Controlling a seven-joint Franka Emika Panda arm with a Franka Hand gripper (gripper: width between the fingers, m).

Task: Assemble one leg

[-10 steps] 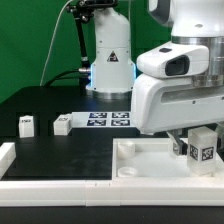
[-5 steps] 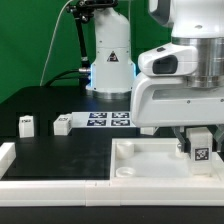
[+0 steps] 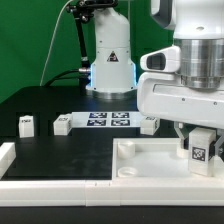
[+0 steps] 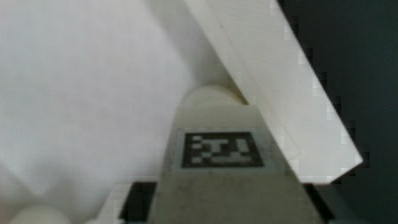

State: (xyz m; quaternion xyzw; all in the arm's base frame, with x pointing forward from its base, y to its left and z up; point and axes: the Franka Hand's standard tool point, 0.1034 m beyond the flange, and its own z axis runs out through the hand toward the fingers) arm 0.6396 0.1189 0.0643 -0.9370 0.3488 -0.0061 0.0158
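White leg (image 3: 201, 151) sits pinched in the tool (image 3: 200, 140), apparently in the tray (image 3: 140, 160).

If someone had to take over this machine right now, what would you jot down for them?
Gripper: shut on a leg, tag facing out.
Place: the leg is held upright in the white panel, at its corner on the exterior view's right.
Spare legs: three lie loose on the table beside the marker board.
Done: leg picked up and brought to the panel.
Left: finish screwing it in.
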